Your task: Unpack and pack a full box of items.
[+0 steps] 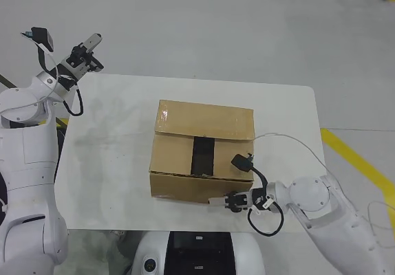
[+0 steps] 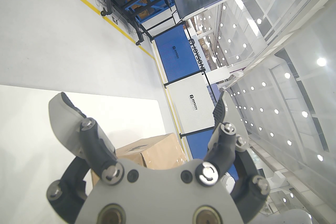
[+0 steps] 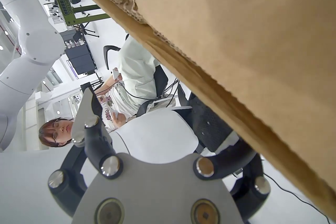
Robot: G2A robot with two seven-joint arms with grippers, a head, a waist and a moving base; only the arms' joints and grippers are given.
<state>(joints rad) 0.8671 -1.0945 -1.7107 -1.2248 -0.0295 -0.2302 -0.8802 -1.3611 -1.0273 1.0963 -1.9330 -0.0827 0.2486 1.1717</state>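
The box (image 1: 201, 148) sits mid-bench (image 1: 115, 172) with a dark open gap between its top flaps, its print unreadable. The right tool (image 1: 219, 201) is spread wide and empty at the box's near edge. The left tool (image 2: 141, 101) gapes empty over the far corner.

You've got the box (image 1: 201, 151) sitting mid-table (image 1: 115, 172). Left gripper (image 1: 91, 51) is over the table's far left corner, well apart from the box. Right gripper (image 1: 218, 202) is at the table's near edge, just beside the box's near wall, toward its right corner.
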